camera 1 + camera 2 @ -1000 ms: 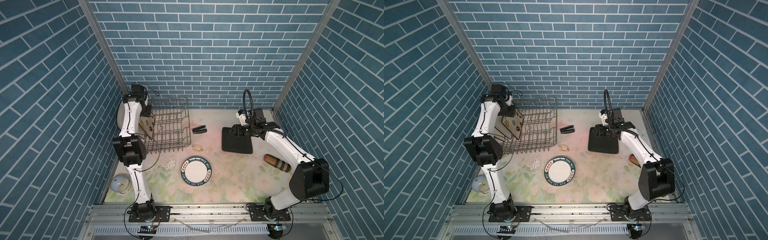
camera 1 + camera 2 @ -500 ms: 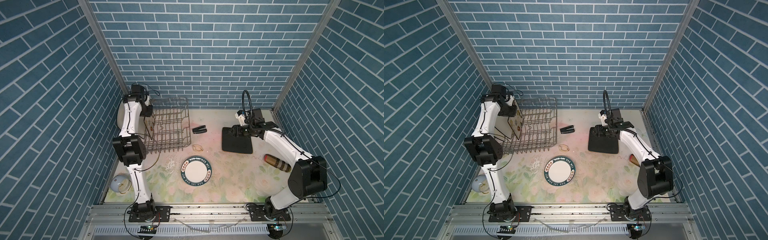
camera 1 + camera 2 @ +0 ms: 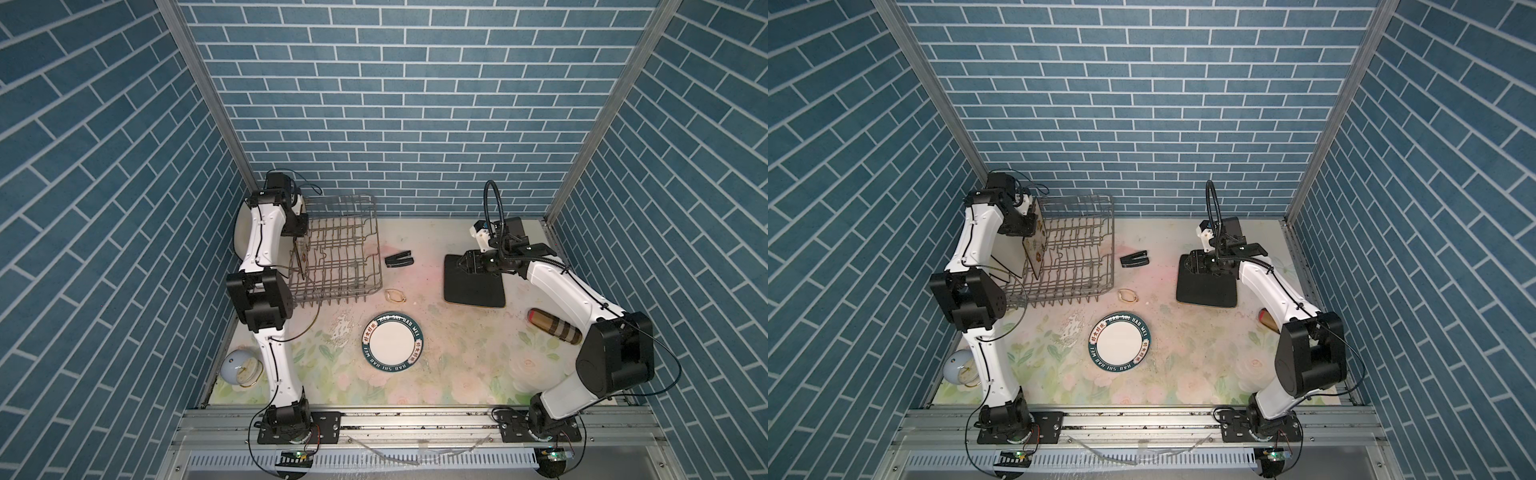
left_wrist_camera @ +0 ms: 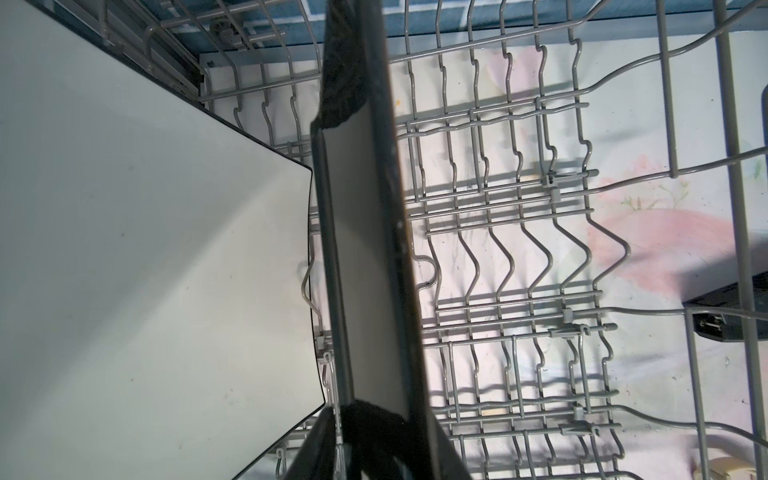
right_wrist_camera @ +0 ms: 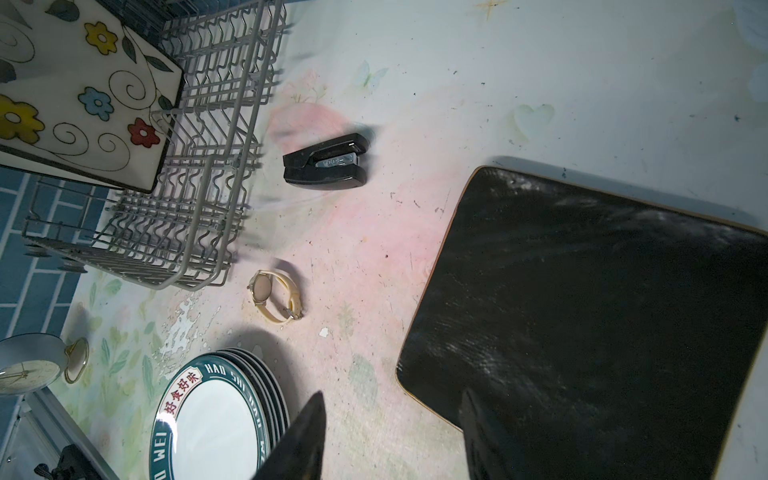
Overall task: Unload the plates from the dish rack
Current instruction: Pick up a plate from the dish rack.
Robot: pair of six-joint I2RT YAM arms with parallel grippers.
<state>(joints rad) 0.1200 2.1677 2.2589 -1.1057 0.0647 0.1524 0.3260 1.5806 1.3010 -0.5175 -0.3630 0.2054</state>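
Nearest: stack of round teal-rimmed plates (image 3: pixel 392 347) flat on table (image 3: pixel 457 374), clock (image 3: pixel 239 368) at front left corner, striped brown cylinder (image 3: pixel 552 326) at right. Farther on, watch (image 3: pixel 395 295), stapler (image 3: pixel 399 260) and black square plate (image 3: pixel 473 286) lie apart, with right gripper (image 5: pixel 392 395) over that plate's edge, fingers spread, holding nothing. Back left, left gripper (image 4: pixel 343 409) pinches rim of flowered plate (image 3: pixel 1037 245), upright at dish rack (image 3: pixel 345 257) left end, tines (image 4: pixel 505 266) on one side and black-edged cream plate (image 4: pixel 145 270) close on the other.

Grey wire dish rack (image 3: pixel 338 253) — dull coated metal; black square plate (image 3: pixel 473 291) matt, scuffed; round plates (image 3: pixel 392 347) glossy-glazed
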